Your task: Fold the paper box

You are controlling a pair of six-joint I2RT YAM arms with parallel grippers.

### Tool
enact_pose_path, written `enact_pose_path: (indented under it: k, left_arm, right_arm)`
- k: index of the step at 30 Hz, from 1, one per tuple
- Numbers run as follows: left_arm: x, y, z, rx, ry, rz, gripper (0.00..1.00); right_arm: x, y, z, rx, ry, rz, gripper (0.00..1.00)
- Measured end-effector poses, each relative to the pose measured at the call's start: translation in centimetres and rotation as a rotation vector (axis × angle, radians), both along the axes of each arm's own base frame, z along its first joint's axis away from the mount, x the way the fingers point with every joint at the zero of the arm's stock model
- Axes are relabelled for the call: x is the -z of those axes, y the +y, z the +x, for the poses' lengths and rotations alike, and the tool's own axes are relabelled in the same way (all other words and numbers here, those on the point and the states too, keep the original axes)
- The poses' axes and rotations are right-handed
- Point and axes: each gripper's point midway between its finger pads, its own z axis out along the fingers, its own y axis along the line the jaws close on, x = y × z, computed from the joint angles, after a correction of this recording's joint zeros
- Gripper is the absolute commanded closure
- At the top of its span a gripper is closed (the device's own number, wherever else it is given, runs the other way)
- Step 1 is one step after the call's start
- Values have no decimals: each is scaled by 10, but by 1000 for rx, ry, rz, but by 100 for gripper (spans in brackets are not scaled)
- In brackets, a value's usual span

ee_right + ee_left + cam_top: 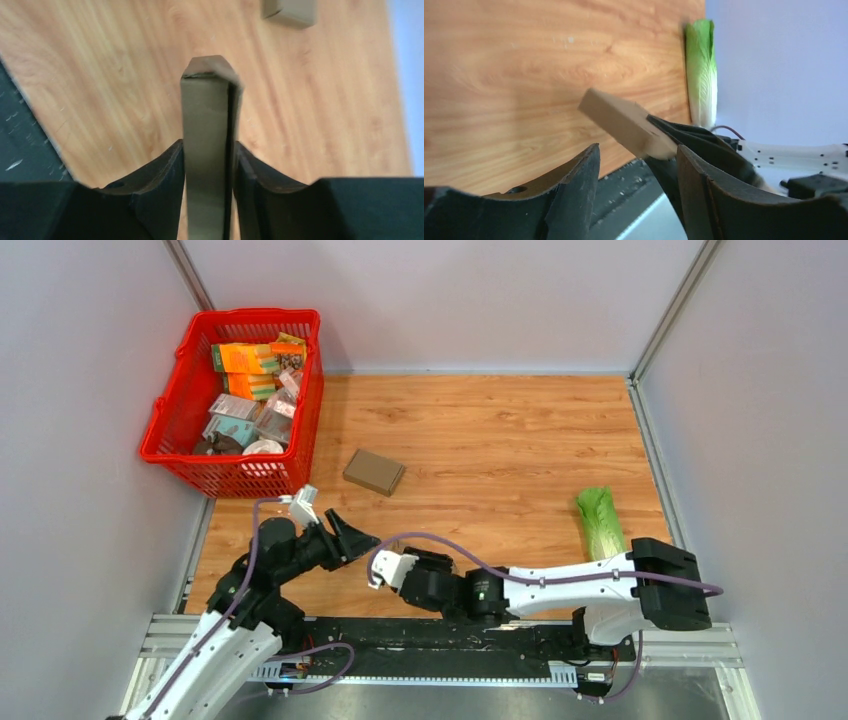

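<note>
Down by the arm bases, the right claw pinches the paper box just above the tabletop, while the left claw gapes wide beside it, gripping nothing. Looks like opening-out time: left must catch a panel and pull. Farther out: one second box, one cabbage, one red basket.

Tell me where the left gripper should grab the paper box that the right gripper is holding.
Take the free end of the paper box, which juts out beyond the right gripper pinching its other end. The box looks like a slab, so close on its two broad faces, coming in from the end opposite the right gripper. The left gripper is open there and seems wide enough.
</note>
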Motion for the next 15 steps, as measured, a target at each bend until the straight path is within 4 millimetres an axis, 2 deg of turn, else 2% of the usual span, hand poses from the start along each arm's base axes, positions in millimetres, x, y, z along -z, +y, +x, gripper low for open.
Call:
enact_pose_path:
  k: [3,5,7,10,13,15]
  left_arm:
    - [-23,19,-4,-28,-150,60,42]
    - [-27,26,-7,-31,-211,88,44]
    - [-19,26,-8,-13,-213,114,47]
    - [7,22,-8,29,-156,156,51]
    - [30,17,-7,74,-88,199,50]
    - [36,14,-5,98,-75,218,47]
  right_arm:
    - [10,-6,2,6,175,-49,54]
    - [17,-10,8,41,294,-83,53]
    - [23,-11,10,73,408,-108,52]
    - [36,-16,11,116,547,-134,49]
    - [49,-26,5,147,641,-163,40]
    - [52,-30,1,160,679,-165,35]
